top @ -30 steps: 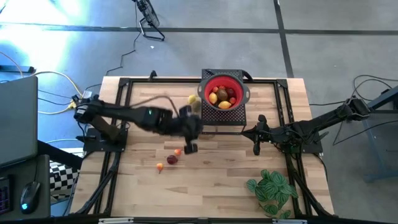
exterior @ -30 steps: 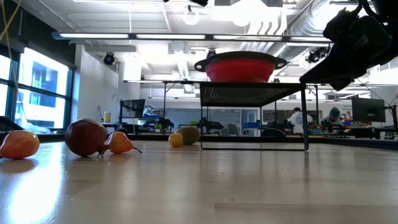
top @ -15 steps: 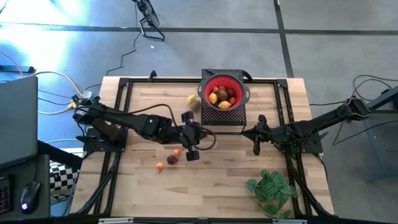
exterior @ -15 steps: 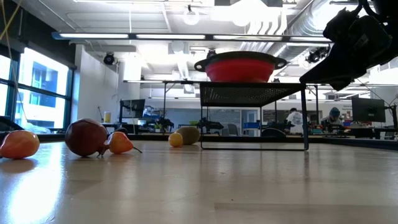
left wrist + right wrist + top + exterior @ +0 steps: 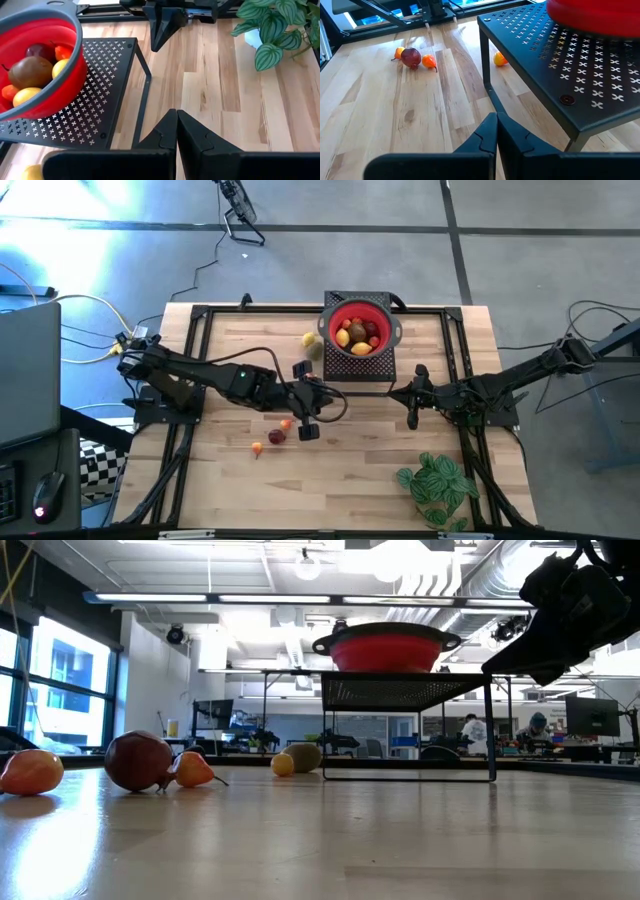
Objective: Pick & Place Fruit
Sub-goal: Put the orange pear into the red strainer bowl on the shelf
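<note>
Left gripper (image 5: 309, 427) closed, empty, by fruit (image 5: 277, 437), black rack (image 5: 107, 95) + plant (image 5: 437, 483) nearby

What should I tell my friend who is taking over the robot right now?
Left gripper: shut, empty, over the table beside the loose fruit.
Right gripper: shut, empty, waiting by the black stand.
Done: several fruits lie in the red bowl on the stand.
Left: dark red fruit and three orange ones on the table, plus a yellow and a brownish-green fruit beside the stand.
</note>
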{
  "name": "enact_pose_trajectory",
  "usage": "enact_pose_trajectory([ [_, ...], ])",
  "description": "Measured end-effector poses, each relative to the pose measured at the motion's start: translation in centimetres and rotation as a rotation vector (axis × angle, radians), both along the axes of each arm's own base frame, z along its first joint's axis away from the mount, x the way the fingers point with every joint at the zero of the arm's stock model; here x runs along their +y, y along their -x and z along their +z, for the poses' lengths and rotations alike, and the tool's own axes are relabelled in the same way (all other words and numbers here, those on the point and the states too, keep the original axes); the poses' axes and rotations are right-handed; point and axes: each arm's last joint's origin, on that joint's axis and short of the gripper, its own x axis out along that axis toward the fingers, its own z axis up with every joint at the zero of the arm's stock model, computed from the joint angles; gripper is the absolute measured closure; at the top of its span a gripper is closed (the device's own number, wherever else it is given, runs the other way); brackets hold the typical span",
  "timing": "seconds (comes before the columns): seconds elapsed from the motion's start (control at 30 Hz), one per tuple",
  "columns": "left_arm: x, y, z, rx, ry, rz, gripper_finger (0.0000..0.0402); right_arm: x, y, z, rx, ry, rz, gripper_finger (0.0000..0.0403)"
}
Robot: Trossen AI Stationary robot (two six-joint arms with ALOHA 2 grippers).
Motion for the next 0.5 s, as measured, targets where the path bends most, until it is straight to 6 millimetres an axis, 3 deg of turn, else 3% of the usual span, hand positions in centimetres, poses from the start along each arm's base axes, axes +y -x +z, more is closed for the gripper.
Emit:
enact_pose_trajectory([
  [0.33, 0.0, -0.5, 0.6, -0.06, -0.095, -0.031, 0.0396, 0.0, 0.0, 0.0, -0.001, -0.002, -0.003, 0.0401],
  [0.5, 0.0, -1.4, -0.1, -0.094, -0.141, -0.065, 0.0396, 0.0, 0.0, 0.1, -0.01, -0.005, -0.004, 0.0401],
])
